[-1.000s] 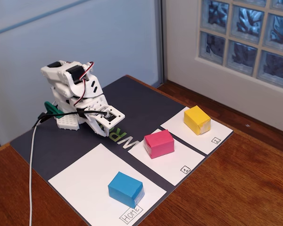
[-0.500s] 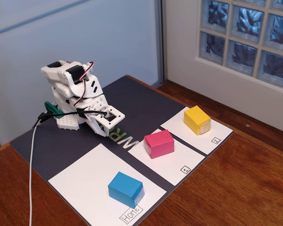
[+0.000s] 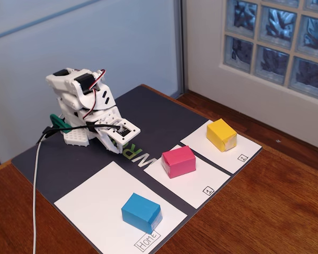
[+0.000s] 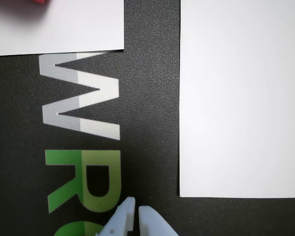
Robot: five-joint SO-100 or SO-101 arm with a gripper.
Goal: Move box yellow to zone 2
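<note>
The yellow box (image 3: 221, 134) rests on the white sheet marked "2" (image 3: 199, 140) at the right end of the dark mat in the fixed view. My gripper (image 3: 116, 148) hangs from the folded white arm at the mat's back left, far from the box, tips pointing down just above the mat. In the wrist view the gripper (image 4: 136, 210) shows at the bottom edge over the mat's lettering, its white fingertips (image 4: 125, 216) nearly touching with nothing between them. The yellow box and zone 2 are out of the wrist view.
A pink block (image 3: 178, 161) sits on the sheet marked "1" (image 3: 201, 177). A blue block (image 3: 141, 212) sits on the "Home" sheet (image 3: 90, 203). The mat (image 3: 159, 114) lies on a wooden table. A cable (image 3: 36, 185) trails off the left.
</note>
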